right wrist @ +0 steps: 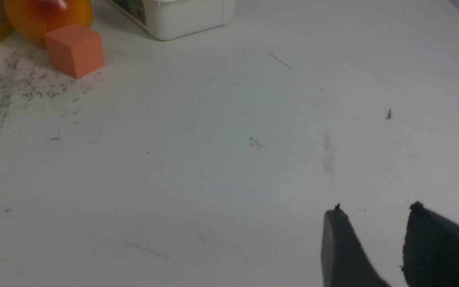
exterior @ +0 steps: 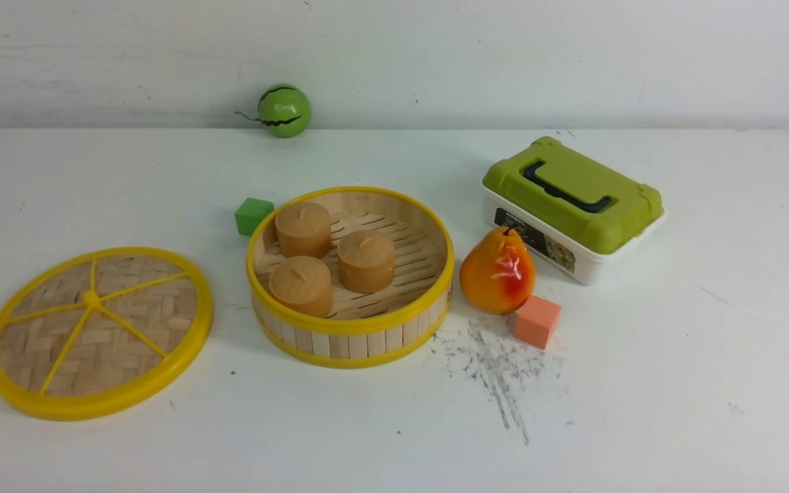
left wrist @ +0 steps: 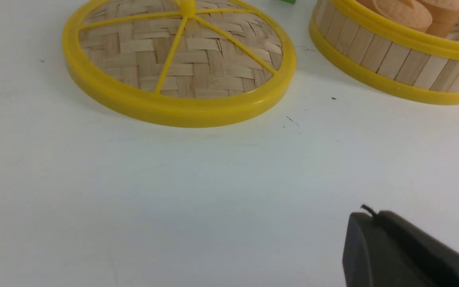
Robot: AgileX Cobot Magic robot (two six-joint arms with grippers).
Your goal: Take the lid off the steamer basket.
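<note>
The lid (exterior: pixel 96 332), a woven bamboo disc with a yellow rim and spokes, lies flat on the white table to the left of the steamer basket (exterior: pixel 350 335). The basket stands open with three tan bun-shaped pieces (exterior: pixel 366 260) inside. In the left wrist view the lid (left wrist: pixel 179 59) and the basket wall (left wrist: pixel 393 63) lie ahead of my left gripper (left wrist: pixel 375 215), which is shut, empty and well back from them over bare table. My right gripper (right wrist: pixel 375 209) is open and empty over bare table. Neither gripper shows in the front view.
An orange-yellow pear (exterior: pixel 497 270) and a pink cube (exterior: pixel 537 320) sit right of the basket. A white box with a green lid (exterior: pixel 572 198) stands behind them. A green cube (exterior: pixel 253 216) is behind the basket, a small green ball (exterior: pixel 284 110) at the back wall.
</note>
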